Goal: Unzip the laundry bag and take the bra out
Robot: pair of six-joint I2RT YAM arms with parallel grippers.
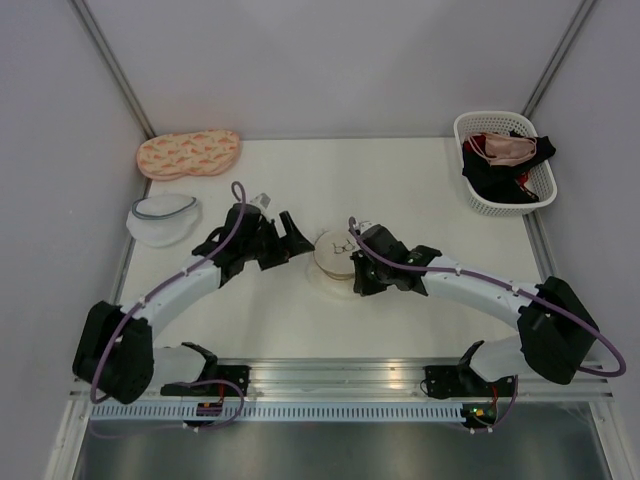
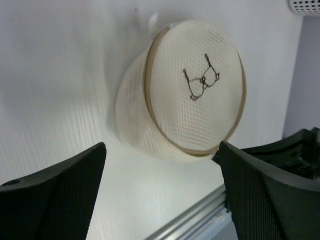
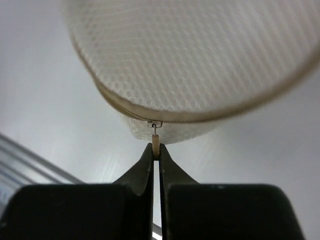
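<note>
The laundry bag is a round cream mesh pouch in the middle of the table, tipped up so its flat face with the black bra symbol shows in the left wrist view. My right gripper is shut on the bag's small beige zip pull, just below the zip rim; seen from above, this gripper sits at the bag's right side. My left gripper stands wide open a little short of the bag, holding nothing; from above it is just left of the bag. The bra is hidden.
A white basket at the back right holds pink and black garments. A long peach patterned pouch lies at the back left, and a white mesh pouch with a grey-blue rim lies in front of it. A metal rail runs along the near edge.
</note>
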